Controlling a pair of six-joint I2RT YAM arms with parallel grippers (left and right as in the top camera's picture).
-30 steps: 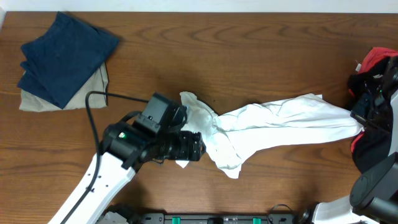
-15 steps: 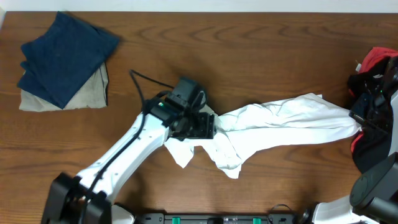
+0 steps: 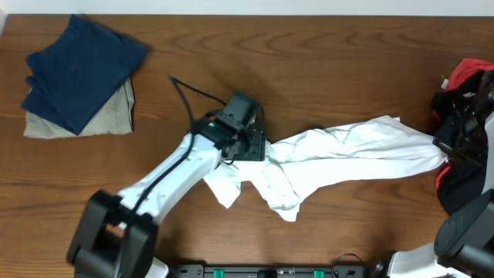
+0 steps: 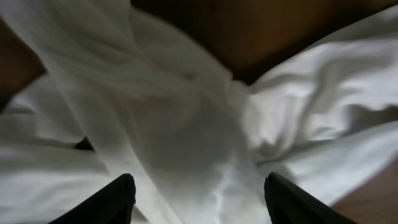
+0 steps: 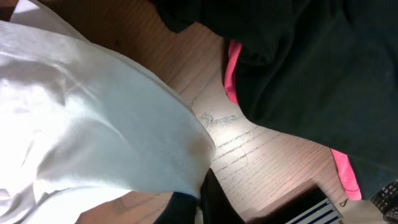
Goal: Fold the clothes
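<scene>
Gathering the bunched end

Your left gripper hangs wide over the crumpled end of the T-shirt, which lies stretched across the table. Your right gripper pinches its far end. Close on 1 edge, not the wad.

This is a robotics lab bench set up for laundry handling, not a home. A bare wood-grain worktop carries a crumpled white T-shirt near its middle. A white-and-black robot arm trailing a loose black cable reaches in left of the T-shirt. Right of it, a second arm stands by a heap of dark and red garments. Far left of it, a folded navy garment lies on a beige one. Below it, a black mounting rail with green clips edges the worktop.
</scene>
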